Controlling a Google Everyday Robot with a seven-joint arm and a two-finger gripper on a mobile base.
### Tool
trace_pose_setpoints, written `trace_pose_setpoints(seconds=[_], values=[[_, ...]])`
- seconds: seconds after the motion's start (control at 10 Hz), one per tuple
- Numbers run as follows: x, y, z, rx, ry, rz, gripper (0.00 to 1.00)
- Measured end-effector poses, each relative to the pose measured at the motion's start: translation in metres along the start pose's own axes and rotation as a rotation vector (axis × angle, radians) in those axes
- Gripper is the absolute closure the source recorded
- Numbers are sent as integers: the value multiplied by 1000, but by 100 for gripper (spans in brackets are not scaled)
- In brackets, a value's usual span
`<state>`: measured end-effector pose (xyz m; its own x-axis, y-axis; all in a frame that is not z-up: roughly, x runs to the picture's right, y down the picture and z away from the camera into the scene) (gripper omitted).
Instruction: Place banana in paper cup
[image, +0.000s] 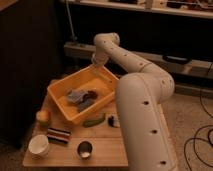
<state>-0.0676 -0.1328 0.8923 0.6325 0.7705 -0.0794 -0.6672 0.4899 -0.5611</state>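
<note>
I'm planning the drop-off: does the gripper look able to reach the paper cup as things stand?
Probably yes. The paper cup stands upright, its mouth uncovered, apart from the metal cup and striped item. The gripper appears above the far rim of the yellow bin, so it wouldn't have to lift out first.
</note>
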Motion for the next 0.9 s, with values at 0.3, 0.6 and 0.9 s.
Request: trace_pose_setpoints(seconds=[0.3,0.6,0.9], values=[[-3,59,-23,-179,-96,27,100],[3,129,-28,-384,-169,17,100],[-8,209,-24,-560,-213,-50,100]])
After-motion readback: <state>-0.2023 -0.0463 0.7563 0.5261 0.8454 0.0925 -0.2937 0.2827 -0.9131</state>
